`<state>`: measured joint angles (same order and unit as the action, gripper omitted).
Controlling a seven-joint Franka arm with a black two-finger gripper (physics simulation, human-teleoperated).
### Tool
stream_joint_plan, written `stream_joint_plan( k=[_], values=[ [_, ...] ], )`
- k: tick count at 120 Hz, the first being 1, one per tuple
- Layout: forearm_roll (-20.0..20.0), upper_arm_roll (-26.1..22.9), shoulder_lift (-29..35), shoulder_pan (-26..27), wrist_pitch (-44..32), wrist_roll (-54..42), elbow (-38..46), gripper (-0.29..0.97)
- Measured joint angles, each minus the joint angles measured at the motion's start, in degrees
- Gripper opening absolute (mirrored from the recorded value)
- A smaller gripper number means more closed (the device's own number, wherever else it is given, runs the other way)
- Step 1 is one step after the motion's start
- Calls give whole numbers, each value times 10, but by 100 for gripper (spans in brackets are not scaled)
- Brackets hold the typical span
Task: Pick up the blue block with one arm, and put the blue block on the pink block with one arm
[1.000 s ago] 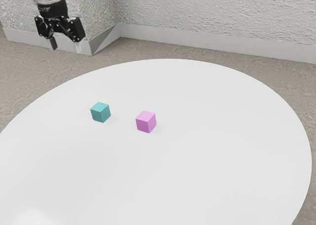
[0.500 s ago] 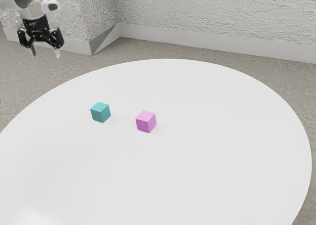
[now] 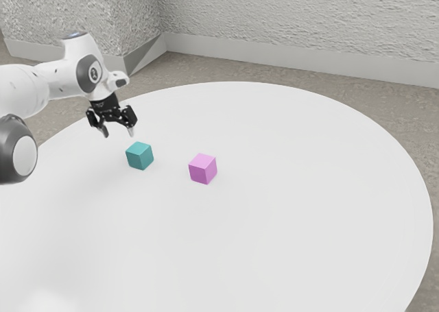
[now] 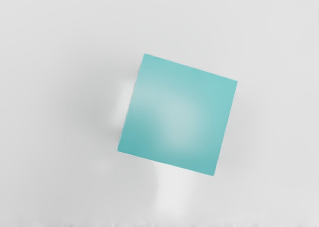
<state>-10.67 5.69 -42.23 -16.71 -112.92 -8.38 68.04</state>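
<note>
Arm [image 3: 41,86] comes in from exterior view's left. Gripper [image 3: 117,132] hovers low over white table [image 3: 309,209], jaws spread wide, nothing between them. Blue block [image 3: 139,156] on table just beside fingertips, untouched; wrist view: blue block [image 4: 178,114] under the hand. Pink block [image 3: 203,169] near on its right, apart

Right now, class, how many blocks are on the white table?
2. The blue block sits toward the exterior view's left of the table; the pink block rests apart from it, toward the exterior view's right. None seems hidden.
</note>
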Motion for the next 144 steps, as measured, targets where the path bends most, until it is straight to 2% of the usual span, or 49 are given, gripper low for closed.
stream_joint_plan(
  k=[16, 32, 50, 64, 92, 144],
  values=[
    [6, -2, -15, -1, 6, -25, -5, 68],
    [35, -6, -28, -1, -8, -46, -5, 68],
    [30, -14, -29, -1, 2, -73, -2, 68],
    [41, -15, -35, -3, -2, -96, -6, 67],
    [49, -45, -104, -5, -33, -154, -92, 68],
    [52, -46, -148, -7, -42, -209, -137, 68]
  ],
)
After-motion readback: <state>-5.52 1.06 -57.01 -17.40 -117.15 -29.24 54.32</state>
